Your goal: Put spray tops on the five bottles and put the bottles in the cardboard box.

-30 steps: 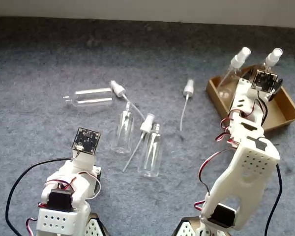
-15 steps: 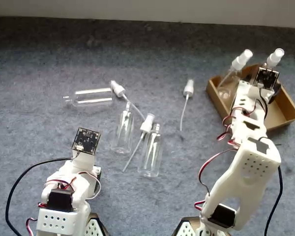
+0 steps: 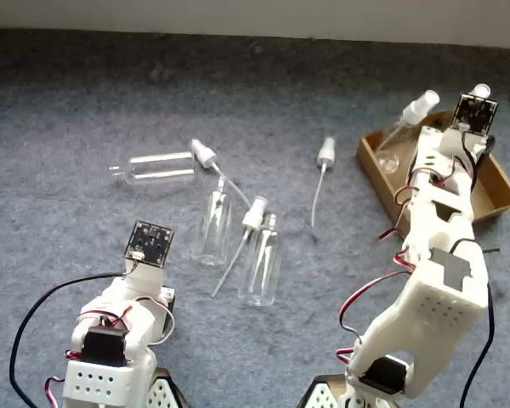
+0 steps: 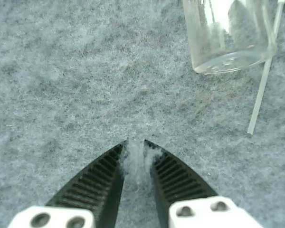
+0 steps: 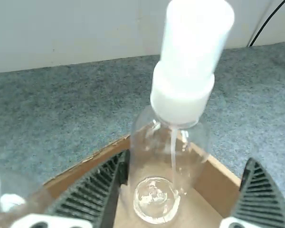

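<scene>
Over the cardboard box (image 3: 496, 192), the right jaws have slid back, spread around a capped bottle (image 5: 178, 137), likely released; left jaws sit pressed together.

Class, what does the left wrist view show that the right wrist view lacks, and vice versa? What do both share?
Left wrist view: the left gripper, shut and empty, the base of a clear plastic bottle and a white dip tube. Right wrist view: the open right gripper flanking a clear bottle with white spray top in the brown cardboard box. Both: grey carpet.
</scene>
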You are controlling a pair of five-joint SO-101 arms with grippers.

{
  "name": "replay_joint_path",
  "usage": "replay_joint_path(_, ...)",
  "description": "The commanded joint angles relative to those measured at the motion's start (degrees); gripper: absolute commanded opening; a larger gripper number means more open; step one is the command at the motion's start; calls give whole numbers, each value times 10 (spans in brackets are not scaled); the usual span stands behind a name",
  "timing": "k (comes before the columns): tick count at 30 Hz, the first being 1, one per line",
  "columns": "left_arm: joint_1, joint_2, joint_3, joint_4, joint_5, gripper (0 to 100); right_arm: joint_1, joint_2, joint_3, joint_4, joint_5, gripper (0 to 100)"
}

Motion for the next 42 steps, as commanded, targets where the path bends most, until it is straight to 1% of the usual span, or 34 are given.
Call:
replay_joint_path(1,8,-4,13,2,-5,5,9,-69,-27,65,-5,328)
replay_joint_path(4,8,-4,13,2,-5,5,15,-93,-27,103,-5,328)
replay_joint_path(10,8,-4,13,2,-5,5,30,-129,-12,147,-2,328)
replay_joint_path(22,8,-4,13,2,-5,5,28,-287,116,150,-1,328)
replay_joint_path(26,8,-4,13,2,-5,5,32,-314,142,150,0,328)
replay_joint_path(33,8,-4,13,2,-5,5,36,-313,145,150,0,328)
replay_joint_path(42,9,-4,13,2,-5,5,51,-414,207,151,1,328)
